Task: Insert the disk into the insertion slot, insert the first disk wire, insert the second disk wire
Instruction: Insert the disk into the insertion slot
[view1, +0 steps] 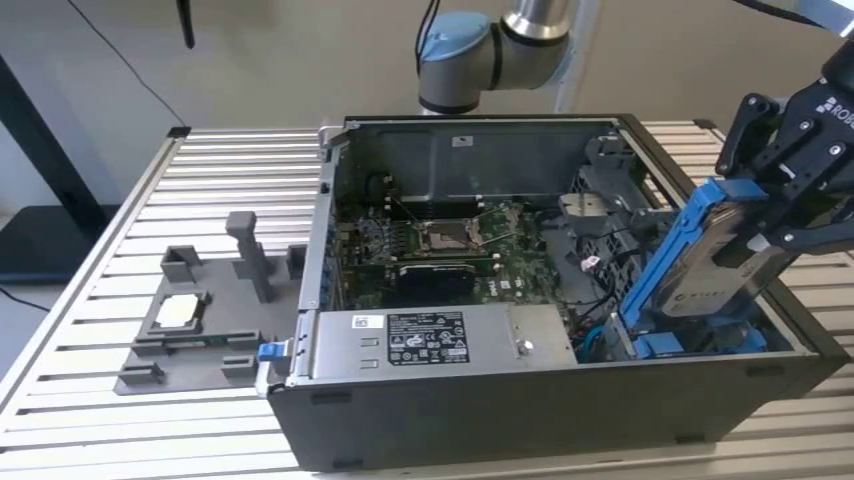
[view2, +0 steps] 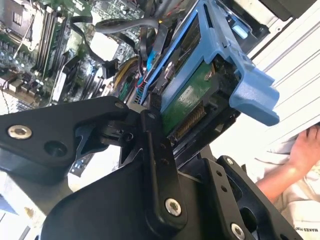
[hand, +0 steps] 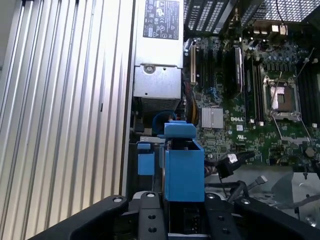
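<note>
The disk (view1: 727, 255), silver in a blue plastic carrier, is tilted, with its lower end down in the insertion slot (view1: 674, 345) at the case's corner on the exterior view's right. My gripper (view1: 763, 222) is shut on the disk's upper part. In the second wrist view the disk (view2: 192, 92) shows its green board and connector between my black fingers (view2: 152, 145). The first wrist view looks along the blue carrier (hand: 183, 167) toward a blue tab of the slot (hand: 146, 163). Loose black disk wires (hand: 231, 164) lie beside the bay on the motherboard side.
The open case (view1: 534, 420) stands on a slatted metal table (view1: 80, 400). Inside are a silver power supply (view1: 427, 340) and a motherboard with its processor socket (view1: 441, 237). A grey fixture (view1: 200, 320) lies on the exterior view's left. A person's hand (view2: 306, 150) is near the case.
</note>
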